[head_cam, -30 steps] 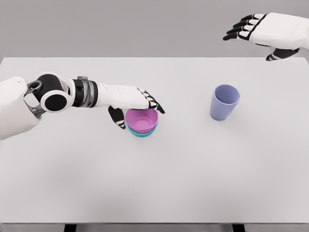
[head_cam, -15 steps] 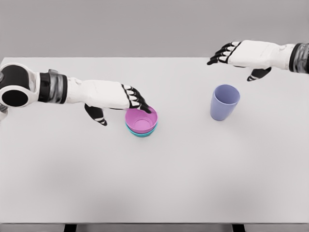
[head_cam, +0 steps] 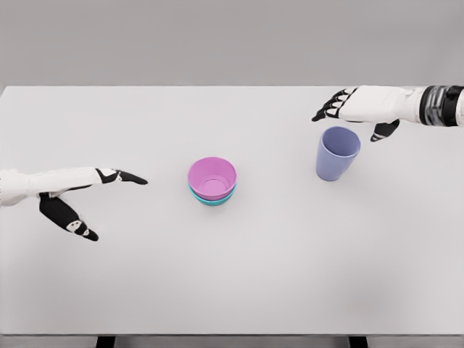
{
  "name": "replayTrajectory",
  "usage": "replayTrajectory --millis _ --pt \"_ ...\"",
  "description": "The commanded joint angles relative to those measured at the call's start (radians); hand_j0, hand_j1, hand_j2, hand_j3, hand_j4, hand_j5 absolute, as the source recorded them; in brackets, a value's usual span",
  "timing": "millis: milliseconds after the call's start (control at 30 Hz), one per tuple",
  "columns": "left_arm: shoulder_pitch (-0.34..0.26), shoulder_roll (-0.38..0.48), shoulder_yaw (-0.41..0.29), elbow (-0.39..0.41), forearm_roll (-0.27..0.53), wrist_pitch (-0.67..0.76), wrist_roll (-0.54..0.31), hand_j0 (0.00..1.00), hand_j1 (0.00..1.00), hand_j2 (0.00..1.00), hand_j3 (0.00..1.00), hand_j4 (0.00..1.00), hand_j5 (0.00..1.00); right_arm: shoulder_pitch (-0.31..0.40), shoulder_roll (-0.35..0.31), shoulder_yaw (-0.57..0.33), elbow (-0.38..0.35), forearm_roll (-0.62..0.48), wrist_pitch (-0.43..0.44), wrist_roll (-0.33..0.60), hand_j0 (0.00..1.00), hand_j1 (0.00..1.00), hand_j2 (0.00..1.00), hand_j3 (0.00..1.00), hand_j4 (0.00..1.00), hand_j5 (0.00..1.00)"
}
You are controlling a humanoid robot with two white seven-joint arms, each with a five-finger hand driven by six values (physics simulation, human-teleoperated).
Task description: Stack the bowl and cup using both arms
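Where the wide white table (head_cam: 232, 283) fills the head view, a glossy pink round bowl (head_cam: 212, 177) sits nested upright inside a teal bowl (head_cam: 214, 201), of which only a thin rim shows below it. The pair stands a little left of the table's middle, touched by neither hand.

The left hand (head_cam: 72, 190) lies well apart from the bowls, out near the left edge, low over the table. Its black-tipped fingers (head_cam: 125, 176) point straight toward the bowls and its thumb splays down and away, so the hand is spread wide and grasps nothing.

To the right stands a lavender plastic cup (head_cam: 336, 153), upright, mouth open to the camera, well apart from the bowls. The right hand (head_cam: 359, 109) reaches in from the right edge and hovers just behind and above the cup's rim, palm down. Its fingers are extended and loosely parted, the thumb hanging on the cup's far right; it seems clear of the rim, though the angle makes contact hard to rule out.
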Motion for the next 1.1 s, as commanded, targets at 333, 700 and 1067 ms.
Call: replayTrajectory --millis 333,700,1067 --pt "0.095 -0.021 0.008 0.1 0.235 0.002 0.0 1.0 1.0 1.0 1.0 1.0 1.0 0.009 -0.056 0.002 -0.161 -0.007 0.003 0.0 1.0 1.0 1.0 1.0 1.0 1.0" --pt "0.104 -0.045 0.008 0.132 0.255 0.002 0.0 1.0 1.0 1.0 1.0 1.0 1.0 0.031 -0.068 0.045 -0.205 -0.007 0.003 0.0 1.0 1.0 1.0 1.0 1.0 1.0" --pt "0.11 -0.047 0.008 0.13 0.255 0.002 0.0 1.0 1.0 1.0 1.0 1.0 1.0 0.031 -0.051 0.066 -0.093 -0.007 0.003 0.0 1.0 1.0 1.0 1.0 1.0 1.0"
